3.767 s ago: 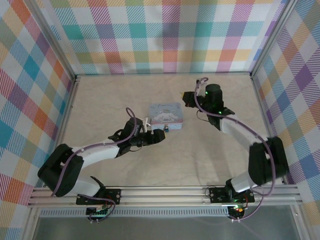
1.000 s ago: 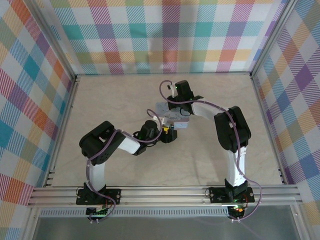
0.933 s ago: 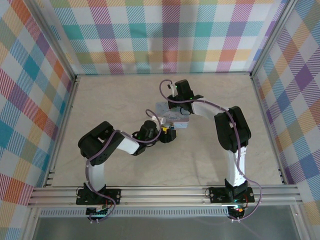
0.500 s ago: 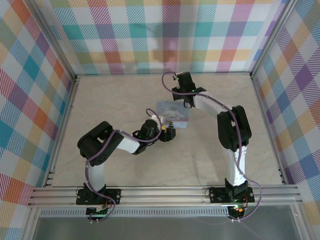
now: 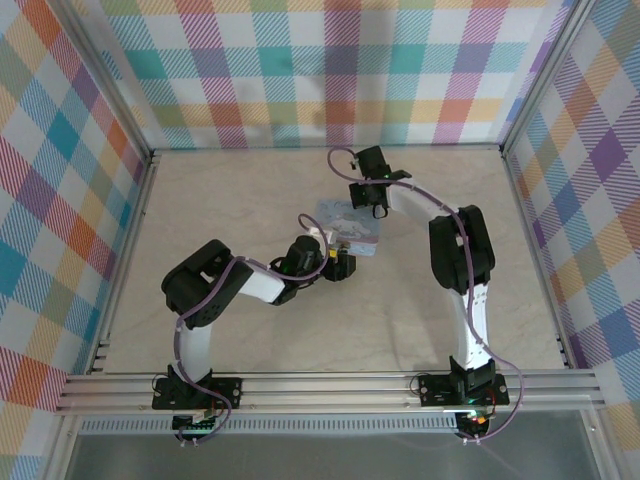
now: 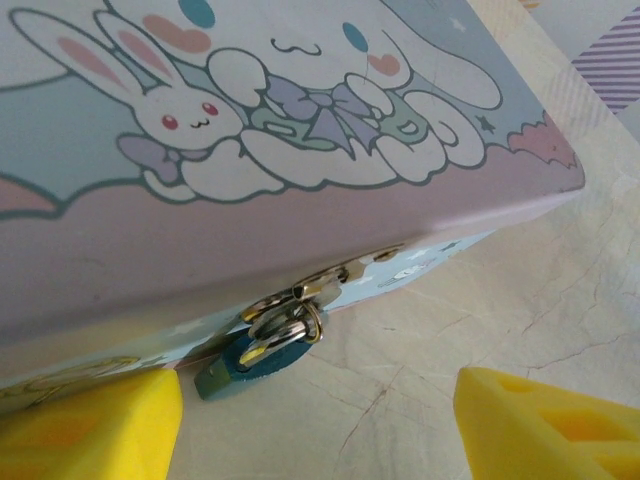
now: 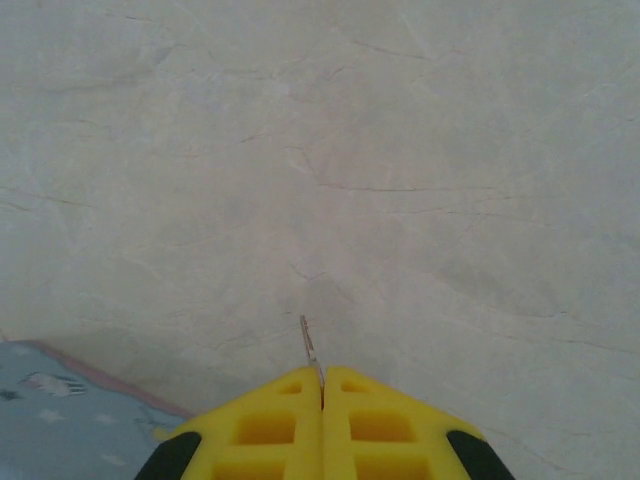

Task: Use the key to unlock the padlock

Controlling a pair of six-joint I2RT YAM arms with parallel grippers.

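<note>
The padlock, tiny with a teal-blue body, hangs from the hasp on the front of the pale blue cartoon tin and rests on the table. My left gripper is open low in front of it, one yellow finger beside the lock and the other far to the right; nothing is between them. From above, the left gripper sits at the tin's near edge. My right gripper is shut on the key, whose thin blade sticks out ahead over bare table. Seen from above, the right gripper hovers at the tin's far right corner.
A corner of the tin shows low left in the right wrist view. Pale marbled tabletop spreads around the tin, bounded by checkered walls and a metal rail at the near edge.
The right gripper has drawn back from over the tin's lid toward its far right corner, still shut on the key. The tin has turned slightly. The left gripper has stayed at the lock.
</note>
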